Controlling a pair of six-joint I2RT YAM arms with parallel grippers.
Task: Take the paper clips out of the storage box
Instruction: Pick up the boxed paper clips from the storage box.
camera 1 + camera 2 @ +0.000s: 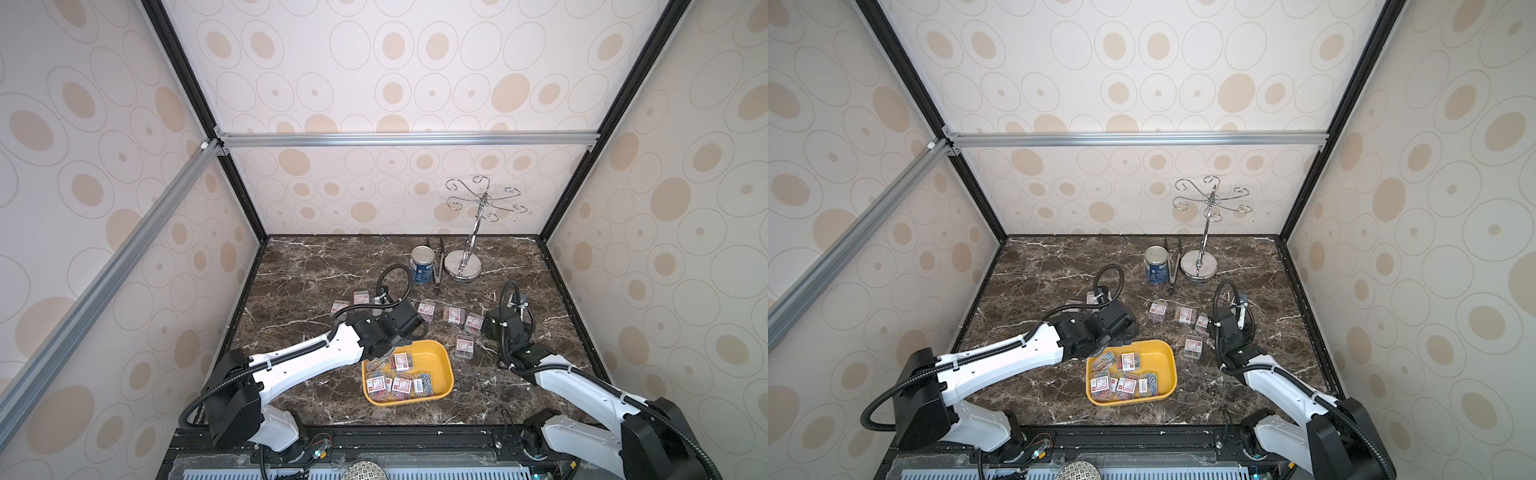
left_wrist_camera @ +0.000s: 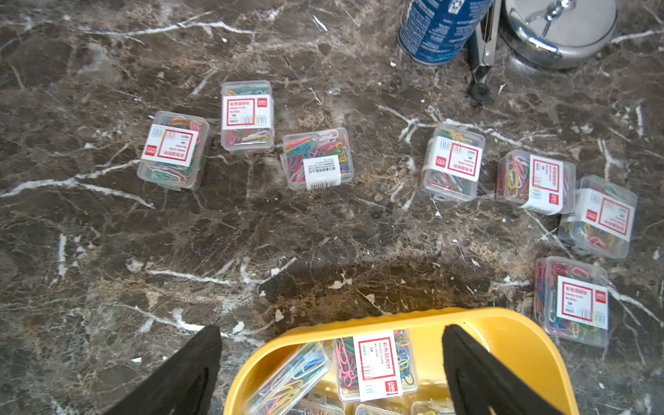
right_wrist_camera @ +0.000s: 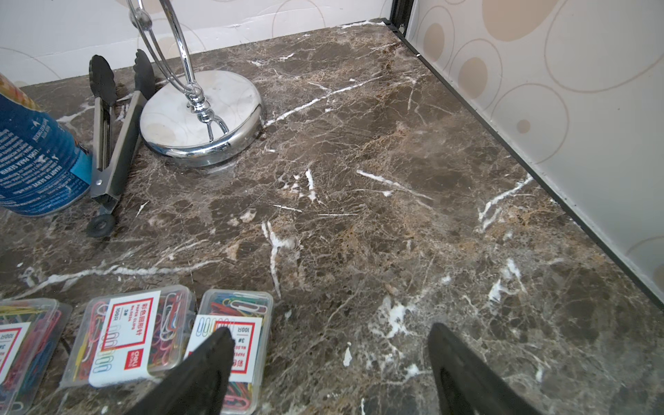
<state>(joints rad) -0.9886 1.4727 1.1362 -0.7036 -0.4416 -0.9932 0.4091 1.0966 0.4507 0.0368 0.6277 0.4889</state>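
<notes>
The yellow storage box [image 1: 441, 356] sits at the front middle of the marble table, also seen in a top view [image 1: 1160, 358]. Several clear cases of paper clips [image 1: 402, 361] lie in its left half. More cases lie on the table behind and right of it, such as one [image 1: 464, 346] just past its right end. My left gripper [image 2: 332, 334] hangs open over the box's far-left corner [image 2: 395, 319], with a labelled case [image 2: 375, 363] between and below its fingers, not touched. My right gripper [image 3: 330, 331] stands open over bare marble, one finger [image 3: 215, 355] above a case [image 3: 233, 323].
A blue-labelled can [image 1: 422, 264], black tongs [image 1: 438, 268] and a chrome hook stand [image 1: 463, 262] stand at the back. Patterned walls close in the table on three sides. Three cases [image 2: 248, 116] lie in a row behind-left of the box.
</notes>
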